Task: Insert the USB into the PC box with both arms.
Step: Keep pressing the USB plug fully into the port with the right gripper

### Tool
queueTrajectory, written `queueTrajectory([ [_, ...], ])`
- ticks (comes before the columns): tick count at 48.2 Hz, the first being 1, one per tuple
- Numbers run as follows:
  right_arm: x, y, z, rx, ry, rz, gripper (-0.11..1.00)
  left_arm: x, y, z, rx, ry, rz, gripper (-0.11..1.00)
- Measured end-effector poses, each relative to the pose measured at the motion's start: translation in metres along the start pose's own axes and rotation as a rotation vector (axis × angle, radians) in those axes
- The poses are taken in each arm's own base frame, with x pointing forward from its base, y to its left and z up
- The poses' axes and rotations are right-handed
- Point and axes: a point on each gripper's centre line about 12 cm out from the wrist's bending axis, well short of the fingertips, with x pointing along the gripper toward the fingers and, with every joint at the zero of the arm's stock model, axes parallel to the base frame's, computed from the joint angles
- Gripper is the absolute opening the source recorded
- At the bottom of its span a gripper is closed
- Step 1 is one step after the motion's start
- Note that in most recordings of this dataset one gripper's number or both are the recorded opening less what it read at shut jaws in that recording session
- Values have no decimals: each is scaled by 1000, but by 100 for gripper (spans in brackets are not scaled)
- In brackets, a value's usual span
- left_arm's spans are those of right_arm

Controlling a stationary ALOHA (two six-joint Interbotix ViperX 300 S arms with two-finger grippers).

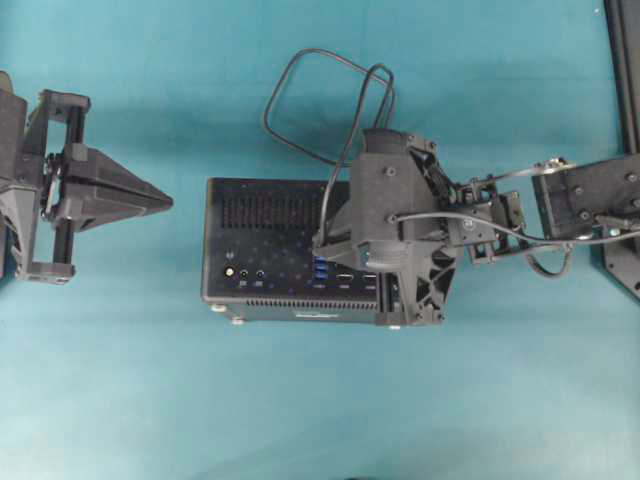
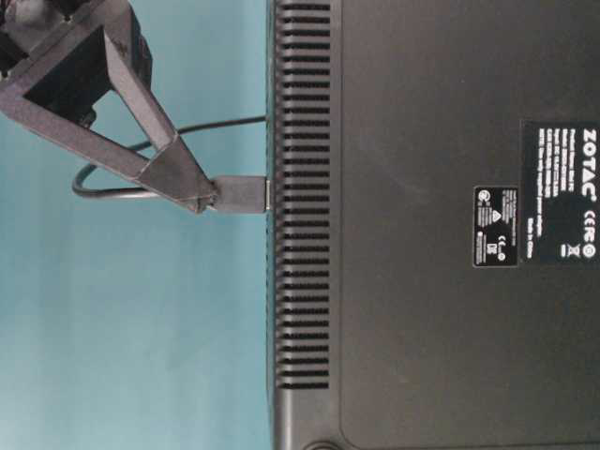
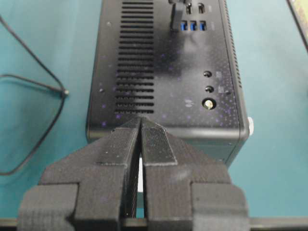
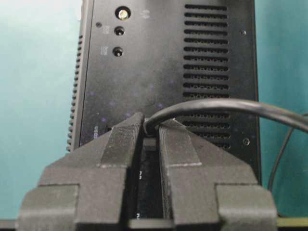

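The PC box [image 1: 265, 215] lies flat mid-table, ports and vent grille facing up. My right gripper [image 1: 318, 245] reaches over it from the right, shut on the USB plug [image 2: 239, 194]. The plug's end meets the box's port face [image 2: 281, 194] at the rearmost blue port [image 3: 183, 26]; how deep it sits I cannot tell. In the right wrist view the jaws [image 4: 150, 126] pinch the plug [image 4: 150, 143], with the cable [image 4: 216, 107] curving off right. The cable loops on the table behind the box [image 1: 355, 130]. My left gripper [image 1: 170, 203] is shut and empty, just left of the box [image 3: 168, 72].
Round jacks [image 3: 208, 89] and more ports sit along the box's front edge, with a silver foot [image 1: 237, 320] below. A dark frame [image 1: 625, 70] runs along the right edge. Slack cable [image 3: 33, 83] lies left of the box in the left wrist view.
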Motion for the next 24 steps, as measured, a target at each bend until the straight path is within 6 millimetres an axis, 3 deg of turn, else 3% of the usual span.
queueTrajectory([
  [24,0,0,0,-28,12,-18,9,0,0,0,0,0,0,0],
])
